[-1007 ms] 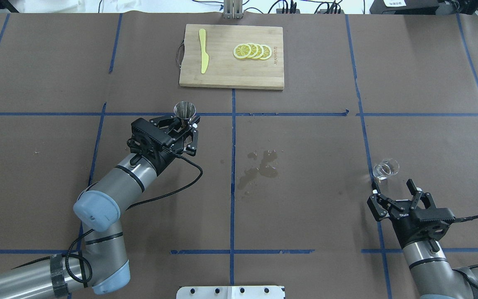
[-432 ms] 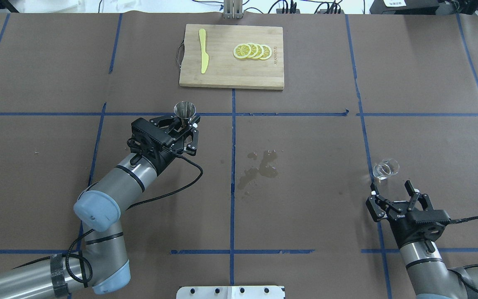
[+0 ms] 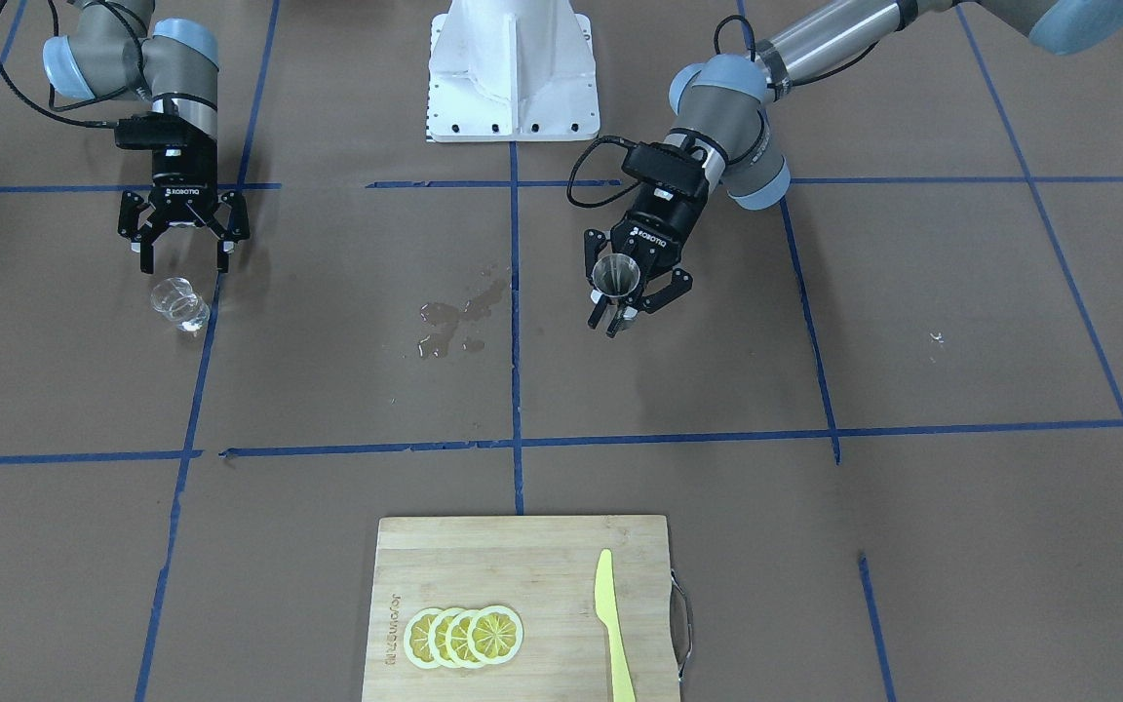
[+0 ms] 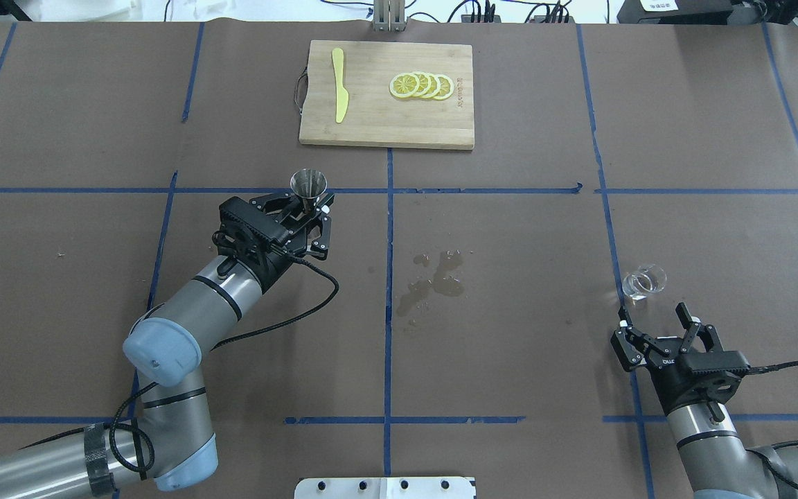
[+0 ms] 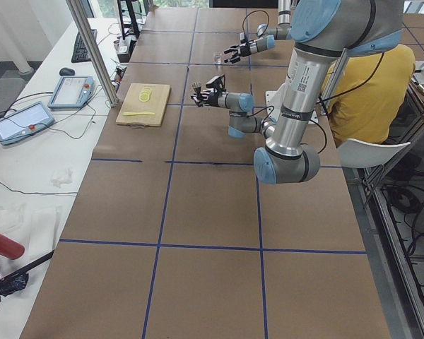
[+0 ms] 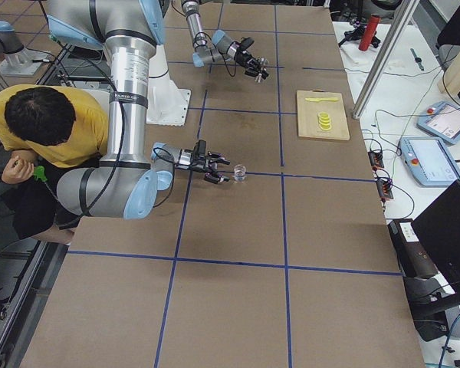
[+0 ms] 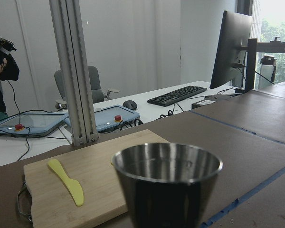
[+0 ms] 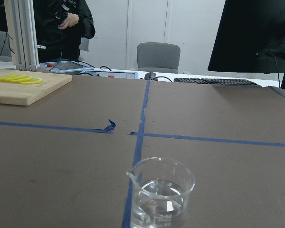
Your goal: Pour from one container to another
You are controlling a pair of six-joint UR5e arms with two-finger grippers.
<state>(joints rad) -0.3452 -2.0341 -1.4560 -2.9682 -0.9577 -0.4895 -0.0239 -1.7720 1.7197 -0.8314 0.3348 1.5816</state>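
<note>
In the overhead view, the right arm (image 4: 707, 430) has lowered its jaws a little near the glass cup (image 4: 643, 282) over the last second, while the left arm (image 4: 212, 298) has not shifted. Those right jaws are spread wide and hold nothing; the cup stands upright on the desk (image 4: 510, 346) at about 12 o'clock from them, near but not touching. It sits on a blue tape line (image 8: 133, 190) with a little clear liquid in the bottom (the wrist view shows its pouring lip turned toward 9 o'clock). The left jaws are closed around the narrow waist of the steel jigger (image 4: 308, 184), which is upright with its open mouth up; its foot is clear of the desk. A wet patch (image 4: 433, 277) lies between the two vessels, the jigger at roughly 10 o'clock from it and the cup at 3 o'clock, well apart. At the 12 o'clock edge rests a wooden cutting board (image 4: 385, 125) bearing a fanned row of lemon slices (image 4: 421, 86) and, at their 9 o'clock, a yellow knife (image 4: 339, 84).
</note>
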